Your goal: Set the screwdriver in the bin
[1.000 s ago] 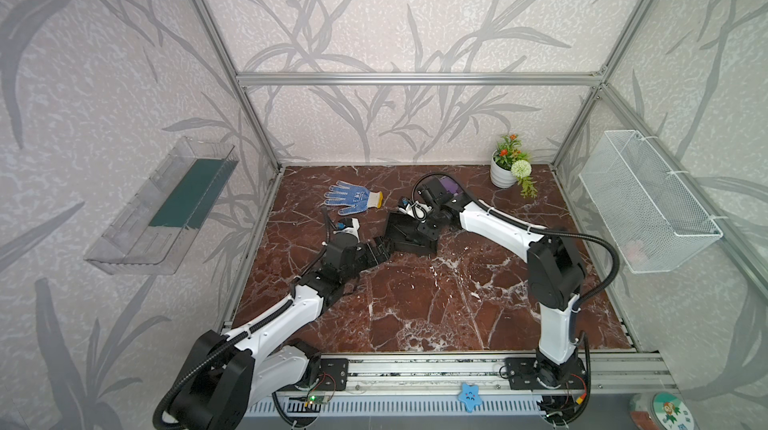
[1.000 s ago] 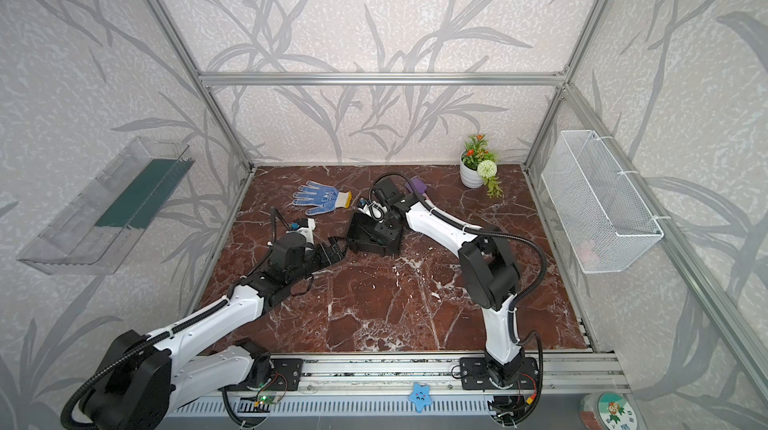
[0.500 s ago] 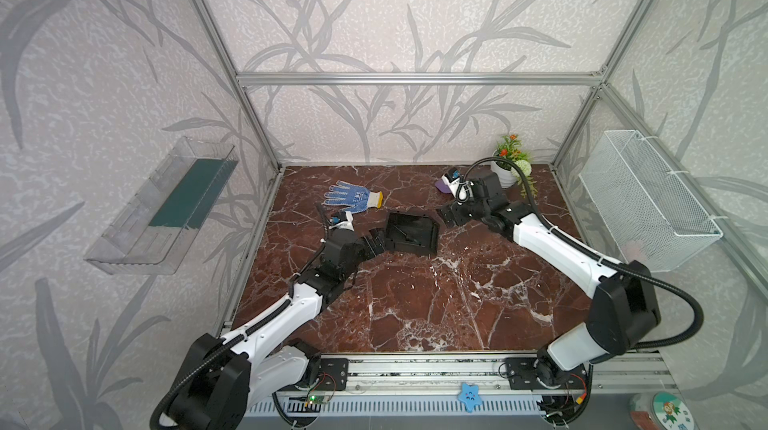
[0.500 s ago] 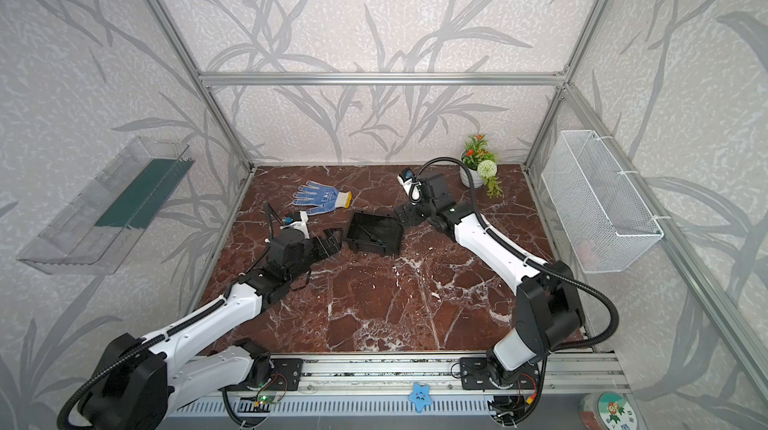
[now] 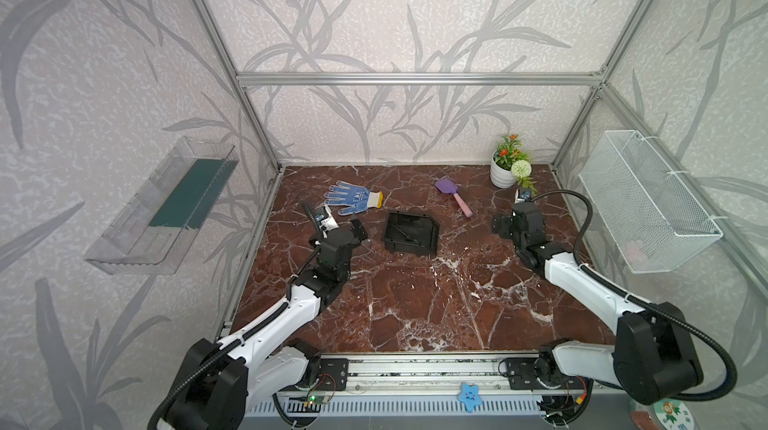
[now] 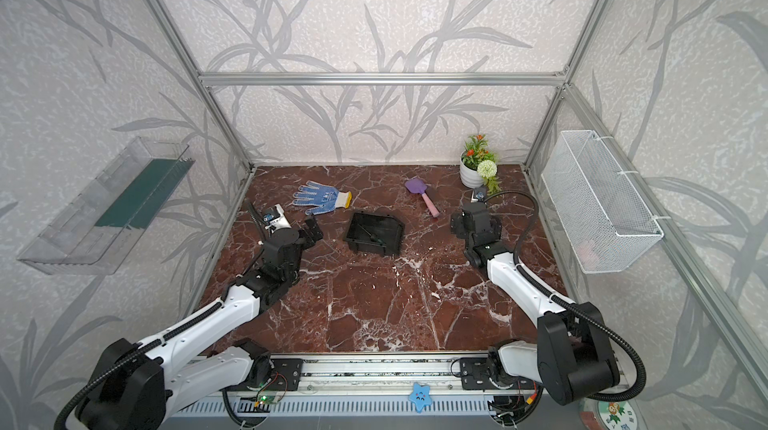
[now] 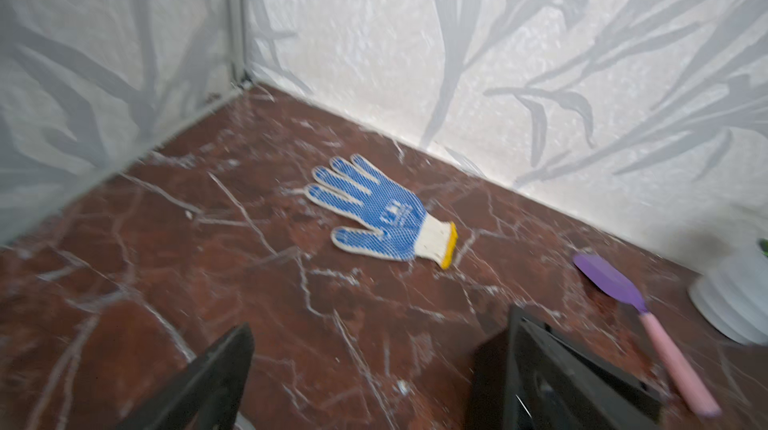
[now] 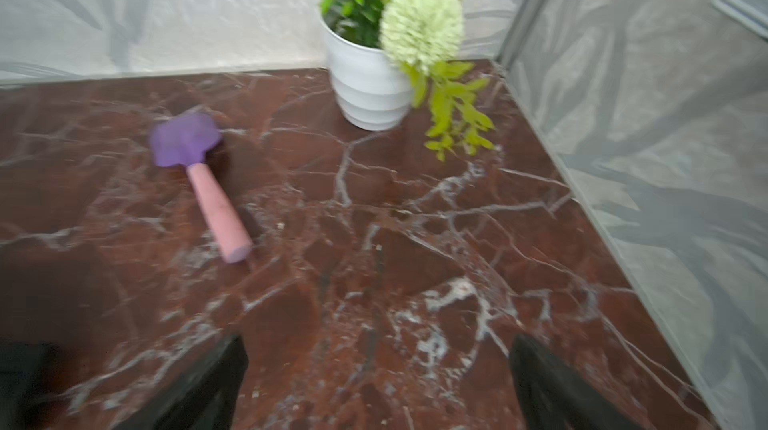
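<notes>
Withdrawn rightward, right hand (image 8: pixel 379 340) gapes empty, left hand (image 5: pixel 351 230) too; screwdriver (image 5: pixel 404 234) lies diagonal in bin (image 5: pixel 409 250).

Robot lab test cell, dressed up as a room. Boxed in by an aluminium frame (image 5: pixel 415 79), with leaf wallpaper (image 5: pixel 415 12) on the panels and a marble-look floor (image 5: pixel 415 303). Left arm (image 5: pixel 286 315) and right arm (image 5: pixel 590 286) bolted to a rail (image 5: pixel 424 365) along the front edge, bare wires and a lit board (image 5: pixel 316 399) below it. Laid out like props: glove (image 5: pixel 353 198), toy shovel (image 5: pixel 453 196), potted plant (image 5: pixel 507 162). Clear shelf (image 5: pixel 166 207) and wire basket (image 5: pixel 648 199) fixed to the side walls.
</notes>
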